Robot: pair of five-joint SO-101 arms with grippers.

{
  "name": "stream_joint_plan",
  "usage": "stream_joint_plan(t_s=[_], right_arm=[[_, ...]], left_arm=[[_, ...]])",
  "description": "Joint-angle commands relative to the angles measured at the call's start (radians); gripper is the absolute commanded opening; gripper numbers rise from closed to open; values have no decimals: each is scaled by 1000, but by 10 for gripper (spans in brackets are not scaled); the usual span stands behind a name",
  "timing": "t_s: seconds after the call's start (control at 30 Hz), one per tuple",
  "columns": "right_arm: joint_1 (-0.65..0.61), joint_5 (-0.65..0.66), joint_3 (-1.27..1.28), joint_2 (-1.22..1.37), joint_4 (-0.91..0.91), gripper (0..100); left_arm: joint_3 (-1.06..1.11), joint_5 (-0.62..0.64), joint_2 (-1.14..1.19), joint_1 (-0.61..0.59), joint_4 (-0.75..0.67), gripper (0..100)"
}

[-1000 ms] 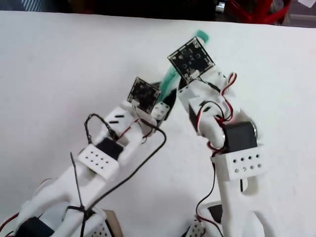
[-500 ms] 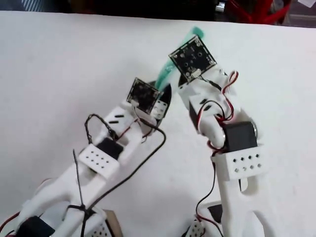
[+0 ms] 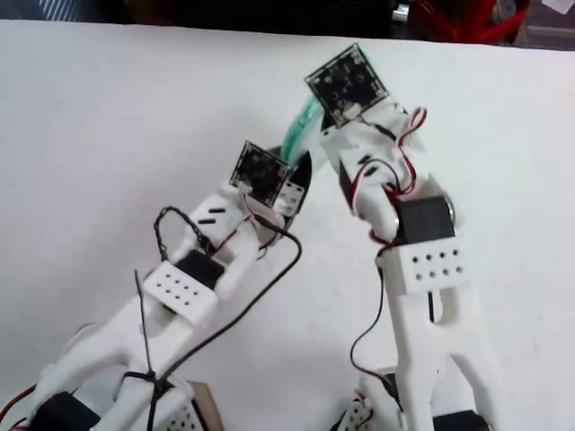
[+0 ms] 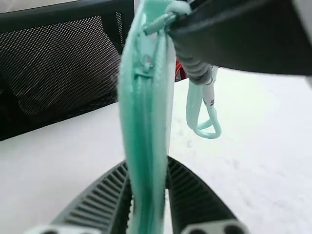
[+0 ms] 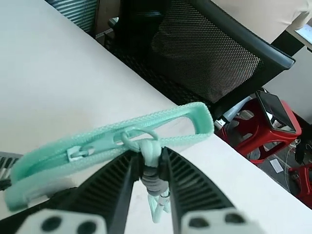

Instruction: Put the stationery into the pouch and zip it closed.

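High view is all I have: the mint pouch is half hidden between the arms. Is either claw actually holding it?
Observer: Yes. The left claw is clamped on the pouch, which stands on edge in its grip.
Operator: And the right one?
Observer: The right claw pinches the zipper pull.
Operator: Zipped shut?
Observer: No; past the pull the zipper's two sides stand apart.
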Motion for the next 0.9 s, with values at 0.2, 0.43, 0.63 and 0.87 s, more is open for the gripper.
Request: stream_joint_plan(t_s=[0.2, 0.43, 0.63, 0.87], right_arm=[[85, -15, -160, 108, -30, 19], [88, -17, -189, 116, -30, 19], [102, -17, -190, 117, -36, 19], [157, -17, -292, 208, -30, 19]], left_arm=[[-3, 12, -254, -35, 201, 23], [66, 12, -280, 18, 170, 23], [87, 9, -282, 61, 172, 23], [89, 6, -286, 61, 173, 23]])
